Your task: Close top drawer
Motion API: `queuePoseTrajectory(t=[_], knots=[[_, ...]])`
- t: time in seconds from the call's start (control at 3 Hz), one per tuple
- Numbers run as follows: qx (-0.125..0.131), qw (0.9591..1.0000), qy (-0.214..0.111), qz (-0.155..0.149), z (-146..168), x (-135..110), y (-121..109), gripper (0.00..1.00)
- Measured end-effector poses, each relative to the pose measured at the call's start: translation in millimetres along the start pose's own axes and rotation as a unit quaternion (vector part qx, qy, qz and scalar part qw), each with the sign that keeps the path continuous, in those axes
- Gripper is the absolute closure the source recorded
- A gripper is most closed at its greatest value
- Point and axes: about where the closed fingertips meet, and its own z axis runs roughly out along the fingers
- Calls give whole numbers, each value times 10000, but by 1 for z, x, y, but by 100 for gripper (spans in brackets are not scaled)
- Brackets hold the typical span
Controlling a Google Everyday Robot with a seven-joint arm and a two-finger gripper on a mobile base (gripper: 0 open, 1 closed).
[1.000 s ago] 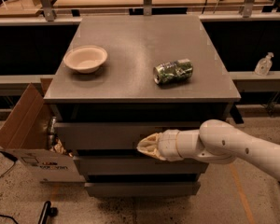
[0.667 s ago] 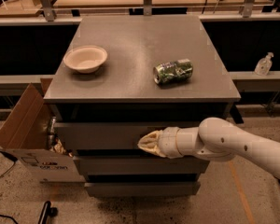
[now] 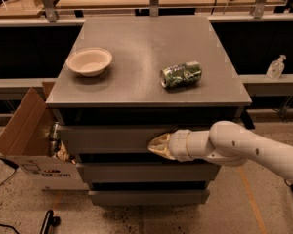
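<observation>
Top drawer [image 3: 107,139]: directly under the tabletop [image 3: 136,89] at its 6 o'clock edge; front stands slightly proud, judged not fully home. Tool [image 3: 158,145]: pressed together, entering from 3 o'clock, touching the drawer front, set to push.
</observation>
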Motion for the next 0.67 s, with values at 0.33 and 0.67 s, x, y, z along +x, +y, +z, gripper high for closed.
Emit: queuePoseTrajectory(t=[0.33,0.67], knots=[[0,10000,0,0,0,0,0,100],[-169,9997,-188,56,-7,1,20,100]])
